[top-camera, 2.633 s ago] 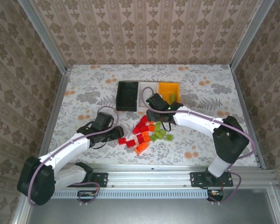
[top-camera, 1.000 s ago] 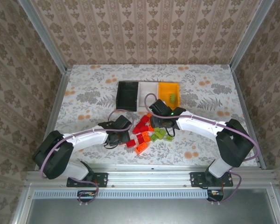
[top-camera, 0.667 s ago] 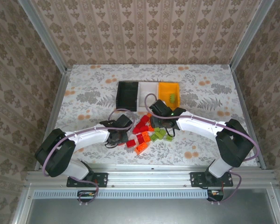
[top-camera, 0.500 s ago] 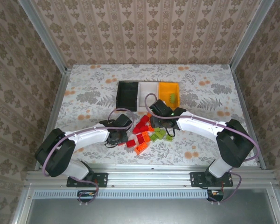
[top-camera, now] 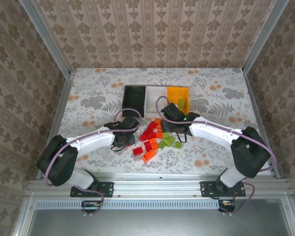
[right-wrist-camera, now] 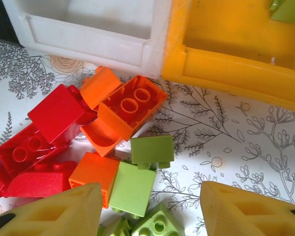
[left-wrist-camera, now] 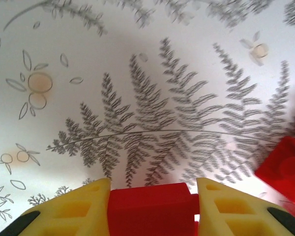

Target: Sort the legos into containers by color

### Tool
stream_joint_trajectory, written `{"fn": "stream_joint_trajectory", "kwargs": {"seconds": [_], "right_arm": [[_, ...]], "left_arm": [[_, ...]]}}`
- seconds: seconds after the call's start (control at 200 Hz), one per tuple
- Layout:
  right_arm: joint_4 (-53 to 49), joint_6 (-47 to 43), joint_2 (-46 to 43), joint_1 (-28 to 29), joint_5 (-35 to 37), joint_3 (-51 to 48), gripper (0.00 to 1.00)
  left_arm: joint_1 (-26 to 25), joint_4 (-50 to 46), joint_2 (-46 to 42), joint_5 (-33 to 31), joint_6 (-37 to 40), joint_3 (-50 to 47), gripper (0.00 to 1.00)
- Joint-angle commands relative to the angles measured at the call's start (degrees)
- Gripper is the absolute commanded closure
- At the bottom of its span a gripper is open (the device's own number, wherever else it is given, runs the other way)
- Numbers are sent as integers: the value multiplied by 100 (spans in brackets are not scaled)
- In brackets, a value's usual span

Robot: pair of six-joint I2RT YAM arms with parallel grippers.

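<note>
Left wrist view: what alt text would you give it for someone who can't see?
A red brick sits pinched between the two yellow fingers of the left gripper, low in the picture. Beyond it spreads the fern-patterned table, with a second red brick at the right edge.

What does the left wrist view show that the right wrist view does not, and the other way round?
Left wrist, not right: a red brick clamped between the left gripper's fingers. Right wrist, not left: the white bin, the orange-yellow bin, green bricks and orange bricks below the open right gripper. Both: the flowered table and loose red bricks.
</note>
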Motion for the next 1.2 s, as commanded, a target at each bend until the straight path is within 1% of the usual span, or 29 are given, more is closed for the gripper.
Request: {"fn": "stream_joint_trajectory", "kwargs": {"seconds": [0.0,0.115,0.25,0.315,0.365,0.495,0.655,0.755,0.84,0.945,1.04,1.2], "right_arm": [[-16,-71,-222,-108,100,-92,44],[-44,-126,-426,-373,107,-153,44],[-82,-120,-789,-807,40,-295,44],[-93,-75,-908,-1026,-19,-404,44],[-91,-20,-1198,-1193,-78,-506,44],[-91,158,-1514,-1591,-299,-743,44],[-161,181,-1731,-1709,-343,-916,43],[-183,190,-1814,-1729,-344,-1023,43],[-217,205,-1866,-1729,-383,-1077,43],[-381,88,-1939,-1646,-712,-968,44],[-636,-70,-1991,-1306,-398,-788,43],[-924,-14,-2071,-1101,-270,-750,41]], "left_arm": [[120,-218,-134,-181,298,260,63],[394,-280,-83,-138,606,654,63],[781,-429,171,-59,1159,1465,63],[966,-497,405,0,1397,1919,63],[1104,-516,630,57,1566,2265,63],[1377,-501,1338,358,1867,3128,63],[1546,-449,2245,725,2165,4048,63],[1575,-593,2731,759,2287,4565,62],[1610,-686,3017,647,2306,4858,61],[1707,-631,3260,727,2234,4980,57],[1708,-523,3359,911,2188,5031,51],[1708,-398,3106,1289,2183,5105,31]]}}
